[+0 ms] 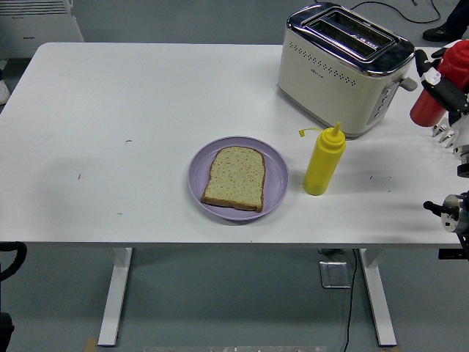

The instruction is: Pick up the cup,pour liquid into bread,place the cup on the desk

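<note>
A red squeeze bottle [442,86] is held up in the air at the far right edge, beside the toaster, with my right hand [448,94] shut on it. Its top is cut off by the picture's edge. A slice of brown bread [235,177] lies on a purple plate [275,176] near the table's front middle. A yellow squeeze bottle [323,160] stands upright just right of the plate. My left arm [9,260] rests below the table's edge at the lower left; its hand is out of sight.
A cream and chrome toaster [343,67] stands at the back right of the white table [110,132]. A dark shoe [447,31] and a cable lie on the floor behind the table.
</note>
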